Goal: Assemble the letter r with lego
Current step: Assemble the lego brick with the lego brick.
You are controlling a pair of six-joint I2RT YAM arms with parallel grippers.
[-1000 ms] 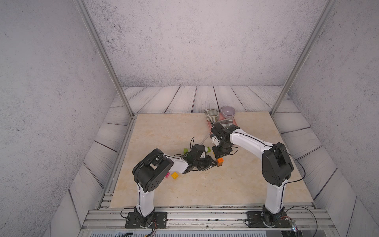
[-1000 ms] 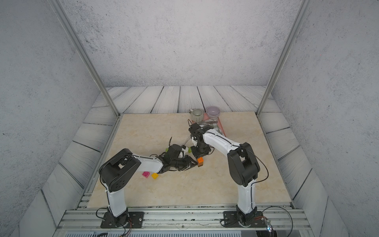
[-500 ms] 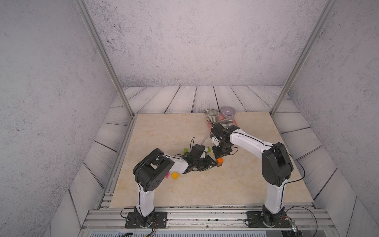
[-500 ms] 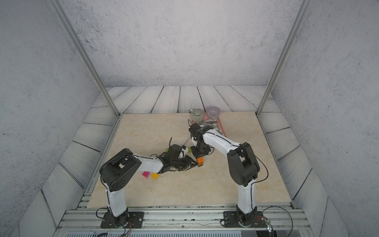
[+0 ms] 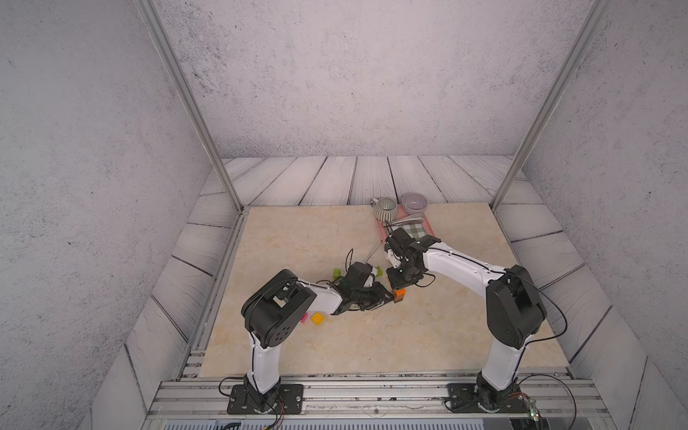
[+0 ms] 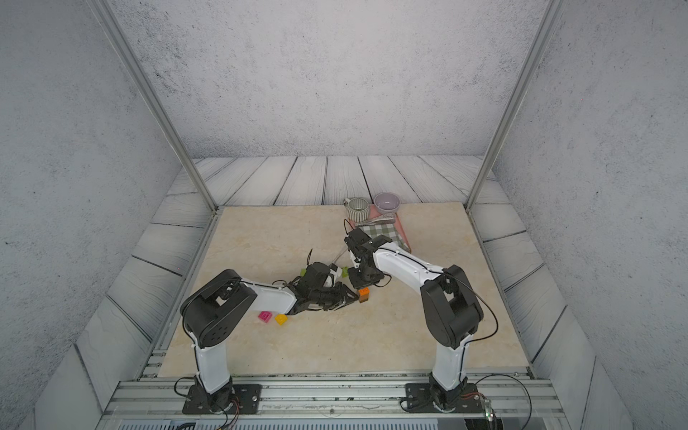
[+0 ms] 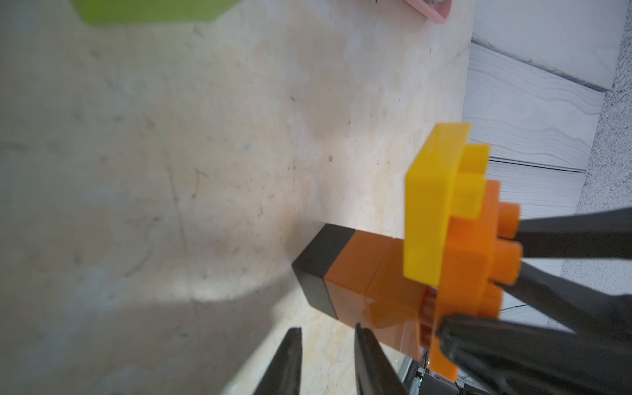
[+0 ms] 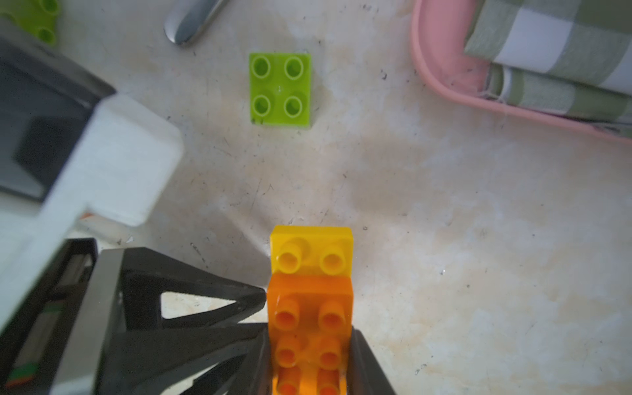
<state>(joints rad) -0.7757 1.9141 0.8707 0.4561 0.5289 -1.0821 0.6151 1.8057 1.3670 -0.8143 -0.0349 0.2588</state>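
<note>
A lego stack stands on the table, black at its foot and brown-orange above. A long orange brick lies across the top, and a yellow brick sticks out from under its end. My right gripper is shut on the long orange brick, also seen in a top view. My left gripper lies low beside the stack. Its jaws stand a narrow gap apart with only table between them, and its fingertips touch the orange side. Lime bricks, a magenta brick and a yellow one lie loose.
A pink tray at the back holds a green-checked cloth and metal tongs. A striped cup and a lilac bowl stand behind it. A spoon lies near the lime bricks.
</note>
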